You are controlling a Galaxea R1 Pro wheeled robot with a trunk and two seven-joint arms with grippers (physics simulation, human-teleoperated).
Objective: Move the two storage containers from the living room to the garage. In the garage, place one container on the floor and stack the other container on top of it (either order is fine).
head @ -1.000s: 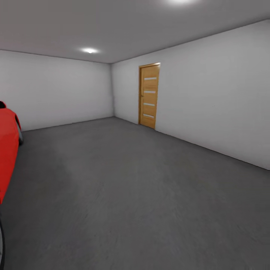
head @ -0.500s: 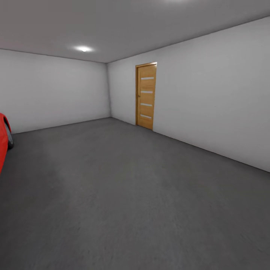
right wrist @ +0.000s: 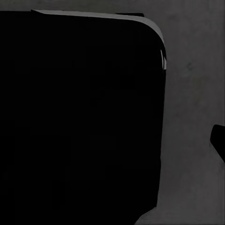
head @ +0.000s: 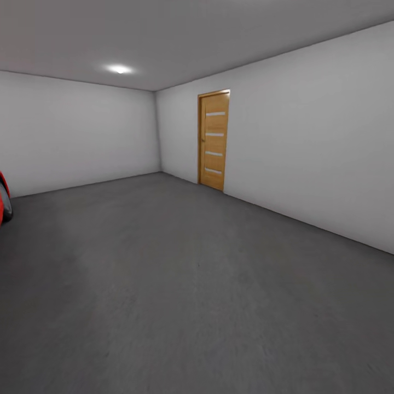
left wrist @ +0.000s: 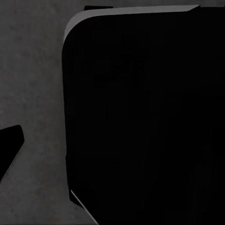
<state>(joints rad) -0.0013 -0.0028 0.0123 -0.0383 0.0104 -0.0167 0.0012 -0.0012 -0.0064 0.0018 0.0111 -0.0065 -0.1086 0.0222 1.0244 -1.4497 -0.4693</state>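
You are in the garage [head: 306, 142] now. The room is bare, with smooth, pale grey walls that look painted and flat. A round light [head: 119, 69] glows on the ceiling at about eleven o'clock.

The floor [head: 180, 284] is dark grey and rough, like concrete. It spreads wide in front of you, from the middle of the head view down to six o'clock. That looks like a good spot to put a bin down, because it is flat and nothing stands on it.

A wooden door [head: 214, 140] stands in the wall at about one o'clock. It is tall and honey brown, with four thin pale strips across it. It is closed.

At nine o'clock you can see a small bit of the red car [head: 3, 200]. It is shiny red with a dark round wheel beside it. I think you should stay away from that side, so a bin does not bump it.

No orange bins can be seen in any of these views, so I cannot tell you where the two bins are.

In each wrist view, a big black shape with a rounded corner and a thin grey edge [left wrist: 140, 9] sits over the rough grey floor. It may be part of your own body, but I cannot be sure. I cannot tell if your left or right gripper is apart or together.
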